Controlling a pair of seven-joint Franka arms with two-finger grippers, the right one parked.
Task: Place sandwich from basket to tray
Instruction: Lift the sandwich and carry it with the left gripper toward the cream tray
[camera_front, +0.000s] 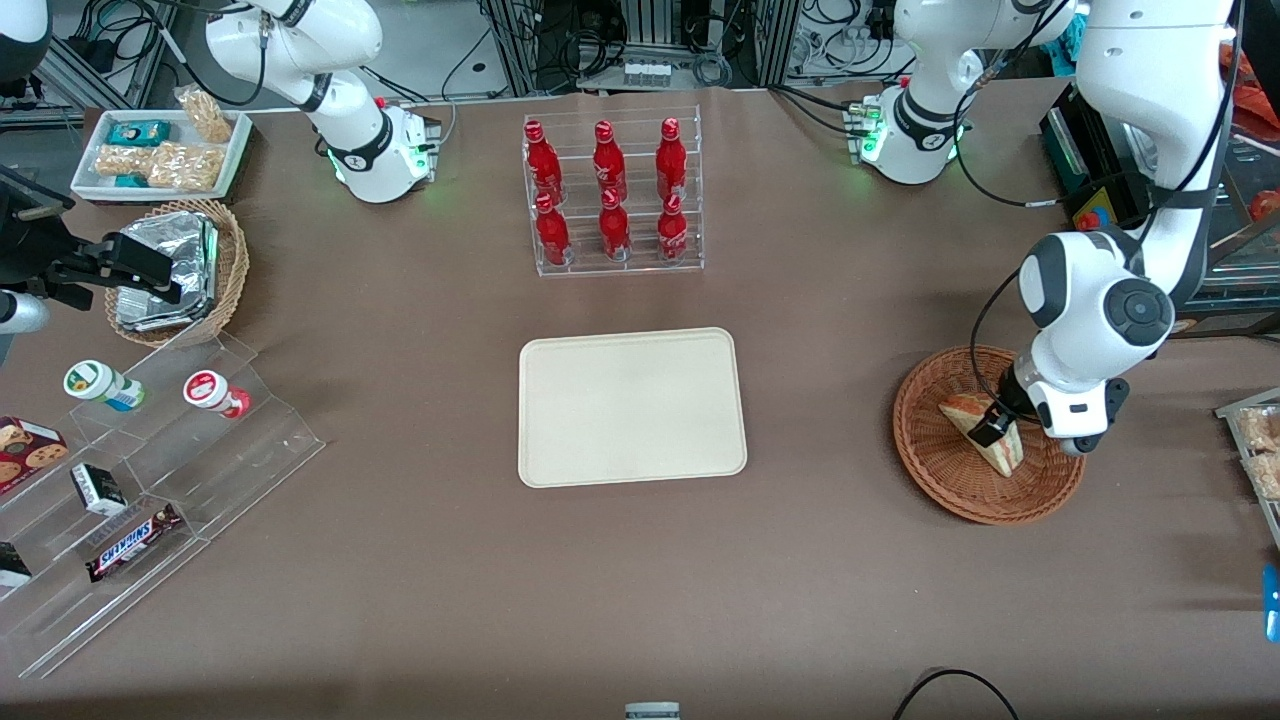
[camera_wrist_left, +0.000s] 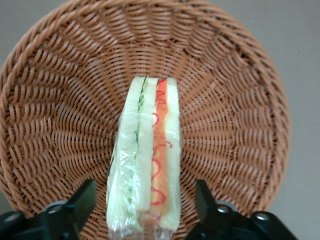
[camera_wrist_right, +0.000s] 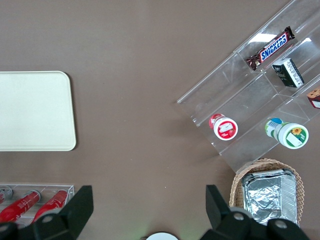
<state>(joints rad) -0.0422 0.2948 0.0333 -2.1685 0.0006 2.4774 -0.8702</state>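
The sandwich is a wrapped triangular wedge standing on edge in the reddish-brown wicker basket at the working arm's end of the table. In the left wrist view the sandwich shows its green and red filling against the basket. My gripper is above the basket, open, with one finger on each side of the sandwich and a gap to each. The cream-beige tray lies bare at the table's middle and also shows in the right wrist view.
A clear rack of red bottles stands farther from the front camera than the tray. Toward the parked arm's end are a tan basket with foil packets, a white snack tray and a clear stepped shelf with snacks.
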